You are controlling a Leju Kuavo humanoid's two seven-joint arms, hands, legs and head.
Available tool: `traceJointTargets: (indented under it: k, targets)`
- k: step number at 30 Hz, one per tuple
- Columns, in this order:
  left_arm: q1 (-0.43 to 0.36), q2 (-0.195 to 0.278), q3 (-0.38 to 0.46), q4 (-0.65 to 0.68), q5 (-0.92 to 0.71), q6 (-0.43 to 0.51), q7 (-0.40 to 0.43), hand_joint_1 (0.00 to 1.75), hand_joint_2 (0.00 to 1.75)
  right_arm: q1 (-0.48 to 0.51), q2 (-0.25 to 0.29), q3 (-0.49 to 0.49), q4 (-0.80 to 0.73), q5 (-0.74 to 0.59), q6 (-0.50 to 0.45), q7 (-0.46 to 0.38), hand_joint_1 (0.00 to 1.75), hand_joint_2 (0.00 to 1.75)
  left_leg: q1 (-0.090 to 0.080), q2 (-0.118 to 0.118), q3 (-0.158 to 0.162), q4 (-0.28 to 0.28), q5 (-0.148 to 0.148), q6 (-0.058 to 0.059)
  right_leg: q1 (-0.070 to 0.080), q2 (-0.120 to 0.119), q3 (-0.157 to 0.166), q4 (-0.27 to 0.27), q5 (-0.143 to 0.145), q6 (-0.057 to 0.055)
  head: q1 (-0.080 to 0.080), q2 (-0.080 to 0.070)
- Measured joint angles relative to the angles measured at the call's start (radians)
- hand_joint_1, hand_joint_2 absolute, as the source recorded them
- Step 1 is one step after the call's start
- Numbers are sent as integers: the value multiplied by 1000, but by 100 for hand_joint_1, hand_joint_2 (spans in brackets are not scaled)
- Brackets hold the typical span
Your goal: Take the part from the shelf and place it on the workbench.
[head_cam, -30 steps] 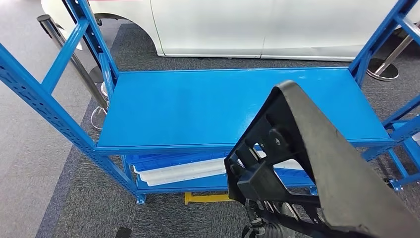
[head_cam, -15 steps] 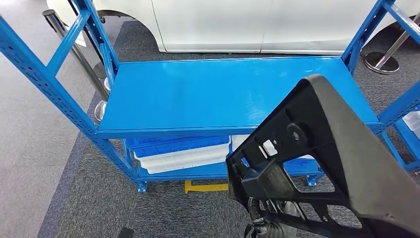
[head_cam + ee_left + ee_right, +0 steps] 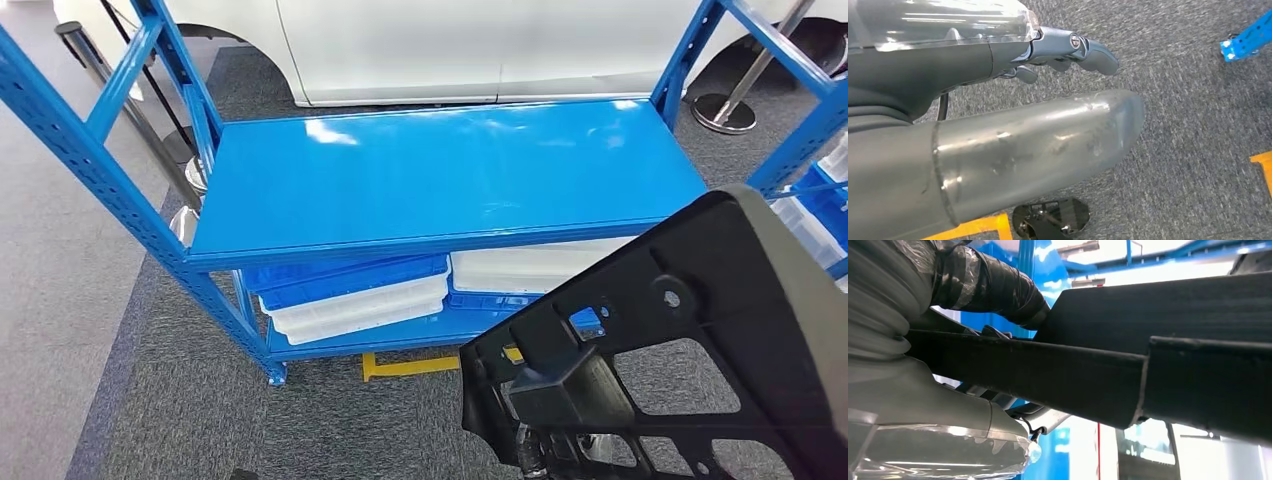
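Nearest: black part (image 3: 690,330) gripped in right hand (image 3: 973,365), now lower and further right in head view than before. Left hand (image 3: 1068,50) over carpet, fingers apart, holding nothing. Beyond: blue shelf (image 3: 440,170), shifted leftward with camera.

- White car body (image 3: 400,50) stands behind the rack.
- Blue and white trays (image 3: 350,300) are stacked low.
- Chrome stanchion base (image 3: 722,112) rests on grey carpet (image 3: 60,300).

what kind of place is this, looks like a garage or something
Probably a car workshop or assembly demo area. A blue steel shelf rack stands on grey carpet, with stacked blue and white plastic trays on its lower level. Behind it is a white car body, and a black plastic car part is carried in front.
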Motion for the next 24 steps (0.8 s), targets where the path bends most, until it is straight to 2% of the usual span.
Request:
traceJointTargets:
  k: [1, 3, 4, 5, 7, 8, 9, 10, 11, 12, 14, 15, 16, 18, 19, 20, 21, 22, 24]
  targets:
    - [0, 0, 3, 0, 0, 0, 1, 0, 0, 5, 1, -3, -2, 0, -1, 0, 175, 175, -1, 8, 1, 1, 0, -6, 5, -8, 5, -16, -3, -9, 0, 0]
    - [0, 0, 7, -1, -2, 0, 2, 0, 0, 15, 3, -9, -7, 0, -2, 0, 175, 175, -2, 20, 3, 2, -1, -20, 6, 11, -1, -20, 3, -26, 0, 0]
    - [0, 0, 8, -2, -2, 0, 2, 0, 0, 19, 4, -11, -10, 0, -2, 1, 175, 175, -1, 9, 0, 9, -9, -26, 4, 21, -3, -25, 6, -34, 0, 0]
    - [1, 1, 9, -3, -2, 0, 2, 0, 0, 22, 5, -12, -12, 0, -2, 1, 175, 175, 0, -12, -9, 30, -29, -32, 1, 31, -6, -28, 12, -42, 0, 0]
    - [4, 1, 11, -3, -3, 0, 2, 0, 0, 25, 8, -12, -15, 0, -2, 1, 175, 175, 3, -63, -52, 137, -100, -38, 1, 51, -14, -31, 21, -55, 0, 0]
    - [7, 1, 11, -3, -3, 0, 3, 0, 0, 26, 9, -13, -15, 0, -2, 1, 175, 175, 3, -75, -81, 208, -135, -39, 3, 64, -19, -30, 24, -58, 0, 0]
    - [9, 1, 11, -3, -3, 0, 4, 0, 0, 29, 10, -14, -15, 0, -2, 1, 175, 175, 3, -79, -104, 265, -155, -39, 5, 76, -22, -28, 26, -60, 0, 0]
    - [11, 2, 12, -3, -3, 0, 5, 0, 0, 33, 12, -17, -16, 0, 0, 1, 175, 175, 3, -80, -113, 291, -154, -38, 7, 89, -25, -26, 28, -60, 0, 0]
    - [11, 2, 13, -3, -3, 0, 6, 0, 0, 39, 15, -22, -19, 0, 4, 1, 175, 175, 3, -81, -105, 278, -133, -36, 9, 102, -26, -23, 28, -60, 0, 0]
    - [11, 2, 15, -3, -5, 0, 7, 0, 0, 47, 21, -30, -24, 0, 14, 0, 175, 175, 2, -88, -78, 226, -96, -31, 10, 115, -27, -19, 28, -59, 0, 0]
    - [13, 2, 22, -4, -15, 0, 8, 0, 0, 66, 44, -60, -39, 1, 56, -1, 175, 175, 3, -133, -13, 91, -36, -18, 10, 139, -32, -11, 27, -55, 0, 0]
    - [15, 2, 26, -4, -21, -1, 9, 0, 0, 74, 59, -82, -49, 2, 85, -1, 175, 175, 2, -155, 9, 45, -22, -14, 9, 150, -37, -8, 29, -50, 0, 0]
    - [16, 3, 30, -5, -26, -1, 10, 0, 0, 81, 75, -104, -57, 4, 112, -2, 175, 175, 1, -169, 19, 21, -21, -10, 6, 162, -42, -7, 32, -44, 0, 0]
    - [15, 1, 37, -6, -33, -1, 11, 0, 0, 94, 103, -148, -72, 6, 146, -3, 175, 175, 2, -155, 23, 4, -21, -7, 4, 183, -52, -6, 39, -29, 0, 0]
    - [14, -1, 39, -7, -36, -2, 11, 0, 0, 100, 113, -165, -78, 6, 154, -3, 175, 175, 5, -142, 24, -5, -19, -3, 6, 175, -57, -2, 37, -23, 0, 0]
    - [14, -3, 41, -9, -38, -2, 11, 0, 0, 104, 122, -180, -84, 5, 161, -4, 175, 175, 8, -129, 25, -12, -16, 2, 8, 156, -67, 14, 26, -18, 0, 0]
    - [14, -5, 44, -10, -41, -3, 11, 0, 0, 107, 131, -192, -90, 0, 172, -5, 175, 175, 11, -114, 25, -18, -12, 7, 10, 129, -83, 49, 3, -13, 1, 0]
    - [16, -6, 48, -11, -44, -4, 11, 0, 0, 109, 140, -205, -93, -7, 185, -6, 175, 175, 11, -99, 25, -19, -11, 10, 8, 100, -108, 103, -29, -9, 1, 0]
    - [18, -6, 54, -12, -50, -6, 12, 0, 0, 112, 154, -230, -102, -29, 209, -8, 175, 175, 10, -68, 22, -16, -12, 11, 1, 78, -165, 225, -85, 0, 1, 0]
